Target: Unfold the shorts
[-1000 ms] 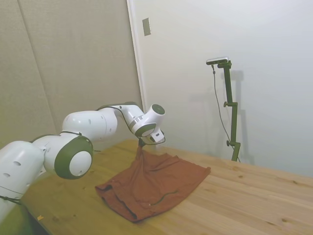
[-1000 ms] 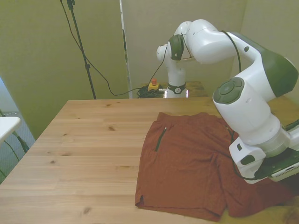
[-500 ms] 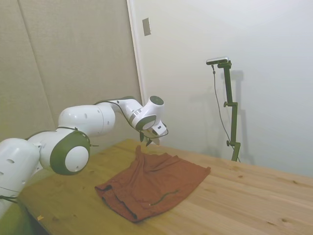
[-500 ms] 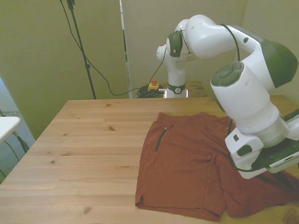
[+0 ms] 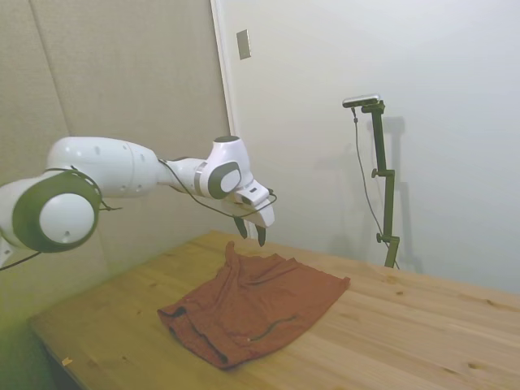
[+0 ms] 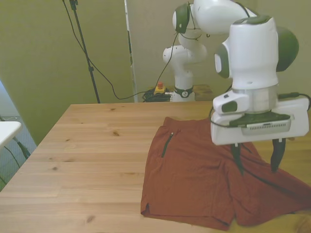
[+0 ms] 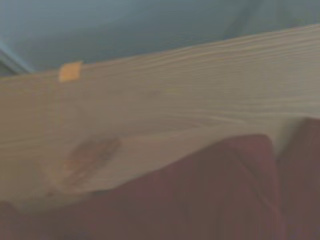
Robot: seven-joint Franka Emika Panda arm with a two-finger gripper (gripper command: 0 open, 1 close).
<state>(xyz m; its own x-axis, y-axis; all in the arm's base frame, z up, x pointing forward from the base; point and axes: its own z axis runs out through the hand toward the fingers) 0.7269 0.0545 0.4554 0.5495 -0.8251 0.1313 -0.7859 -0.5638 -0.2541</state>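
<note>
Starting at the front view's left, you have only bare wood: the bench (image 6: 87, 145) carries nothing there, and the shorts (image 6: 204, 179) begin past its middle and run off toward the front view's right, spread mostly flat with their long axis across the picture. You can see a dark zip or pocket seam (image 6: 167, 144) near the upper left corner of the cloth, and the lower left hem corner sits close to the near edge of the bench. Further right, your pincer (image 6: 256, 156) hangs in the air above the right-hand part of the shorts, fingers pointing down and spread apart, holding nothing; a clear gap shows between the fingertips and the fabric in the side view too, where the pincer (image 5: 251, 235) sits just over a raised peak of cloth at the far end of the shorts (image 5: 256, 305). So the cloth lies straight below and mostly to the front view's left of the pincer. The right leg, under and beyond the pincer, still looks rumpled and doubled, so I would judge that any remaining work is there. Nothing else stands on the bench to block a descent. The wrist view is blurred and shows the cloth edge (image 7: 200, 195) against wood.
</note>
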